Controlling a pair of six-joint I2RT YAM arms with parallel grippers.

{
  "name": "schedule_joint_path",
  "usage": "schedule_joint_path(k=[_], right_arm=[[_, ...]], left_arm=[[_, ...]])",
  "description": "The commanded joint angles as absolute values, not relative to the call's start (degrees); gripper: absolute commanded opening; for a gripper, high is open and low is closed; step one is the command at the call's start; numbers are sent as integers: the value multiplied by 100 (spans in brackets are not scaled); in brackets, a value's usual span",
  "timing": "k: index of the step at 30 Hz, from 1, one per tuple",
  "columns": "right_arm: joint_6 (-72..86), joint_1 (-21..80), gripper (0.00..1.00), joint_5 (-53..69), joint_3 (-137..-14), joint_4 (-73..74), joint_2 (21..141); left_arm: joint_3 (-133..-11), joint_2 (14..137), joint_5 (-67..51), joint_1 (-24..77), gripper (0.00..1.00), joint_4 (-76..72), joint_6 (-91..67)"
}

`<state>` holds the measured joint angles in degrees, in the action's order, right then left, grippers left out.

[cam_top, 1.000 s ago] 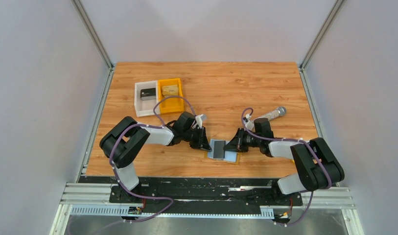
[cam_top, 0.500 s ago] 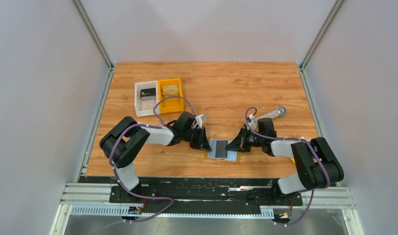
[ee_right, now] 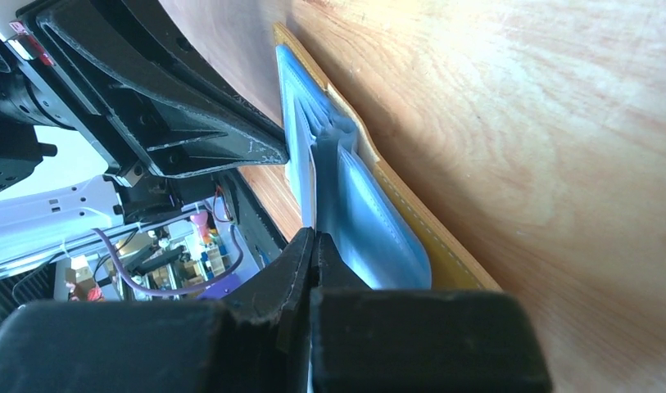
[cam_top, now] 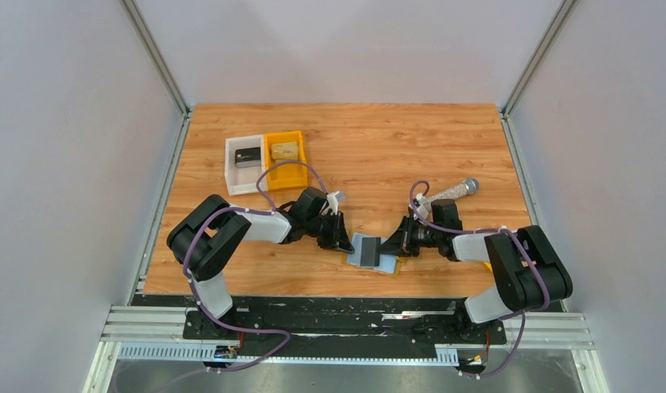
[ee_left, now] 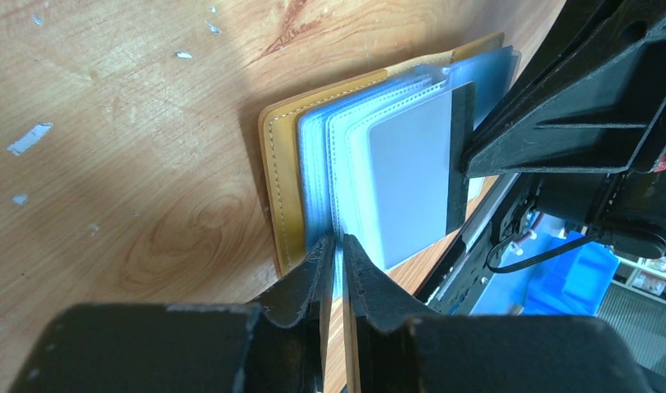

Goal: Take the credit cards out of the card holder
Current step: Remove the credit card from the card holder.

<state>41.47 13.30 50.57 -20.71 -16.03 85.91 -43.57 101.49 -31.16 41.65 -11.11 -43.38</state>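
Jaws of left gripper (ee_left: 339, 241) pinch one card holder, jaws of right gripper (ee_right: 314, 237) pinch the grey card.

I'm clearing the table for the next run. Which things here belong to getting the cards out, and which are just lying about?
In the job: card holder, grey card in its sleeve, left tool, right tool.

Lying about: white bin, orange bin, silver microphone.

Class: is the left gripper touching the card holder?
Touching. In the left wrist view, the left gripper pinches the edge of the light-blue sleeves of the card holder, jaws nearly closed.
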Motion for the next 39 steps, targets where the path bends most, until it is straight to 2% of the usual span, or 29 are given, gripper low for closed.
schedule_joint_path(k=[1,9,15,22,28,33,39], right_arm=[[3917,1310,0,4658,-2235,-1160,8118],[3411,1307,0,3609,-2810,632,7197],[3081,1311,0,3255,-3271,1245,6869],[2564,1554,0,2680,-3713,1455,6536],[1620,2781,0,1128,-3564,1022,5869],[448,3980,0,-216,-2758,-323,4845],[-517,4731,0,-738,-2504,-818,4409]], left_arm=[[-4186,10400,-2443,4224,18,-357,-4144],[-4221,10390,-2446,4219,18,-371,-4180],[-4360,10241,-2554,4221,20,-304,-4207],[-4894,9707,-2601,4223,38,284,-4233],[-5421,8895,-2435,4204,50,941,-4398],[-5486,7944,-2181,3964,59,1153,-5020],[-5010,6782,-2220,3505,70,744,-6045]])
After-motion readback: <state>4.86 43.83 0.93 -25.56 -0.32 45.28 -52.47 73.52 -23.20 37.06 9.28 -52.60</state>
